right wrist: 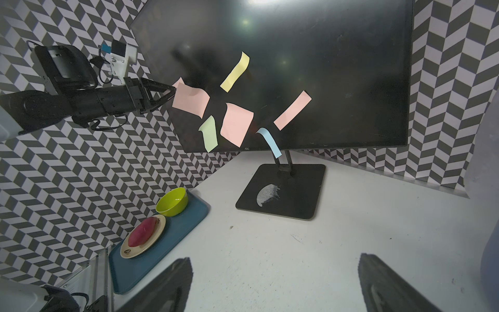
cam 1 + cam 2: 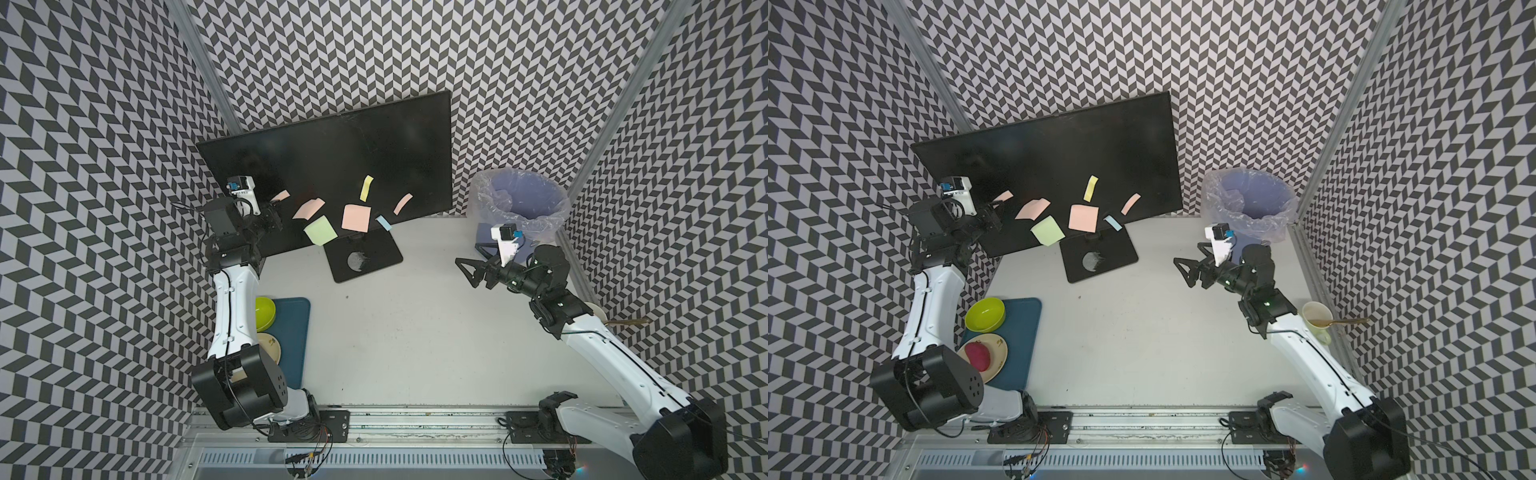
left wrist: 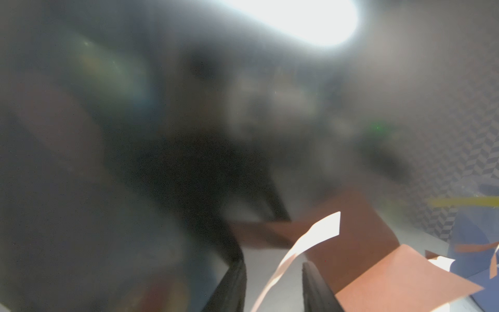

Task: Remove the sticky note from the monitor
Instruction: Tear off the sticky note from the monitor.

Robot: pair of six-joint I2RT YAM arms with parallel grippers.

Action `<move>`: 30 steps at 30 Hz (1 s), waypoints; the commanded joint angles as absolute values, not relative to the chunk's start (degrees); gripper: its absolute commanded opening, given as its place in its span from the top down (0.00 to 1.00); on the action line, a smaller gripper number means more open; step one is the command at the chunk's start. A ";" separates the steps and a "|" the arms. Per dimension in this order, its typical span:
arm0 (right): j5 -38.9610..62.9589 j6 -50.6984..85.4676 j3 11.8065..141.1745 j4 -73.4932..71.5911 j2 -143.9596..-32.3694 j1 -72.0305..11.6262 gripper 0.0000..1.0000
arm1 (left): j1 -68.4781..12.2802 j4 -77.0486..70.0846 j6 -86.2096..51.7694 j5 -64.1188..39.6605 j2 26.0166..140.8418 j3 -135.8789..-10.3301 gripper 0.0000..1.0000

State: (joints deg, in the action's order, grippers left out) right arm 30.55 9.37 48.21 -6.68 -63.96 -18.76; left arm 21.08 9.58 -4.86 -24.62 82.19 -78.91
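The note (image 2: 281,195), a pink one stuck to the monitor (image 2: 332,158) at the end of the screen nearest the left arm, lies right at the tips of the left hand (image 2: 273,204). In the left wrist view its pale, curled free end (image 3: 310,237) runs through the gap between the two fingers (image 3: 235,281). They stand a little apart, one on each side of the paper, and no squeeze on it shows. In the right wrist view the hand (image 1: 172,90) reaches the screen level, with the note's corner (image 1: 178,80) just past its tips.

Beyond the tips along the screen hang a second pink note (image 2: 309,208) and a green note (image 2: 320,230), with more farther on.

The right hand (image 2: 478,272) is spread wide and holds nothing. It hangs above the bench (image 2: 415,332), well apart from the monitor, with the bin (image 2: 519,195) near behind it.
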 commanded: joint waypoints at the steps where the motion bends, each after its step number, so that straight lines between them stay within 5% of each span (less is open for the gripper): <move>1: 30.86 9.22 49.36 -8.46 -64.41 -19.25 0.01 | 21.09 10.87 -3.30 -24.04 82.12 -79.38 0.73; 8: 30.49 8.89 49.48 -8.09 -64.46 -19.25 0.01 | 21.10 10.00 -4.08 -24.52 81.27 -79.07 0.99; 30: 32.16 13.00 50.88 -10.22 -63.91 -19.25 0.01 | 16.67 0.89 -15.29 -31.45 70.31 -72.03 1.00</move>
State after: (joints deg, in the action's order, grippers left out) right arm 30.70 10.26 48.71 -6.20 -64.23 -18.90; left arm 19.16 5.23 -10.44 -28.93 72.82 -72.75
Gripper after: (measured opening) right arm 0.989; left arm 0.039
